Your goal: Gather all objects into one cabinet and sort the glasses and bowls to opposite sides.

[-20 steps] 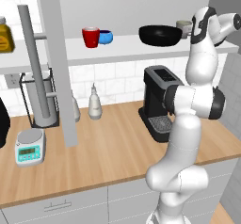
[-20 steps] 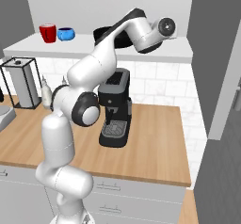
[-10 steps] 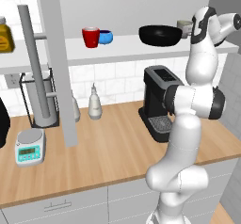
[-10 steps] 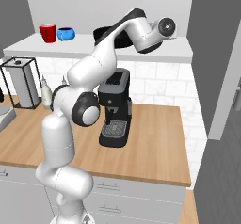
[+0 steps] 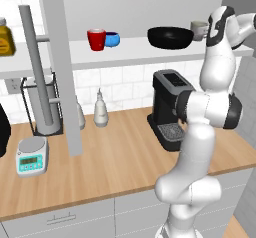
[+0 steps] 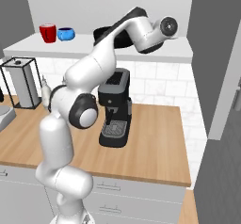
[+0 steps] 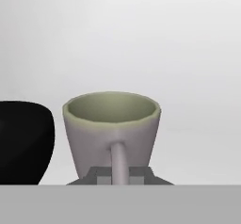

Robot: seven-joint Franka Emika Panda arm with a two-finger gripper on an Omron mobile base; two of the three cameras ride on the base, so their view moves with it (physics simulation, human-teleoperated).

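Observation:
Inside the cabinet (image 5: 132, 50), a red cup (image 5: 96, 39) and a small blue bowl (image 5: 112, 39) stand together at the left of the white bottom board. The wide black bowl (image 5: 170, 36) sits further right, and the grey-beige mug (image 5: 198, 29) is just right of it. In the hand view the mug (image 7: 112, 129) stands upright with its handle towards me and the black bowl (image 7: 23, 140) to its left. My gripper (image 7: 118, 174) is level with the board, its fingertips pressed against both sides of the handle.
A black coffee machine (image 5: 170, 107) stands on the wooden counter (image 5: 120, 162) under the cabinet, right beside my arm. A white spray bottle (image 5: 101, 109), a scale (image 5: 32, 156) and an open grey door panel (image 5: 62, 67) are to the left. A yellow jar (image 5: 5, 38) sits on the neighbouring shelf.

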